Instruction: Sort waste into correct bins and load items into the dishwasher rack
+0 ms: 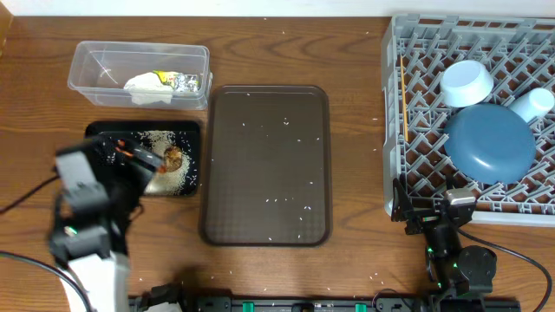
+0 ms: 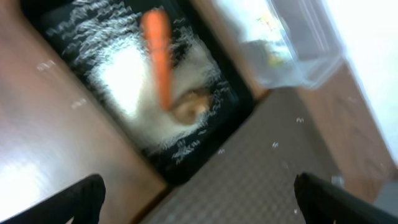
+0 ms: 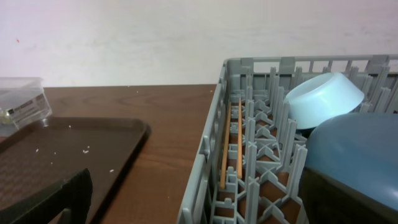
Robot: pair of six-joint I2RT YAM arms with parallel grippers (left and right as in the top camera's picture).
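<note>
The black bin tray (image 1: 104,132) holds loose white rice (image 1: 171,178), an orange carrot (image 2: 158,56) and a brown lump (image 1: 174,158). My left gripper (image 1: 139,169) hovers open over the black tray, nothing between its fingers (image 2: 81,199). The clear tub (image 1: 91,65) contains crumpled tissue (image 1: 147,87) and a foil wrapper (image 1: 184,82). In the grey rack (image 1: 395,130) lie a dark blue plate (image 1: 490,143), a light blue bowl (image 1: 466,82), a pale blue cup (image 1: 531,104) and chopsticks (image 3: 225,149). My right gripper (image 1: 425,211) stands open at the rack's front left corner.
A dark brown serving tray (image 1: 264,165) with scattered rice grains lies between the bins and the rack. Bare wooden table (image 1: 355,130) separates the tray from the rack wall (image 3: 205,162). The left wrist view is blurred.
</note>
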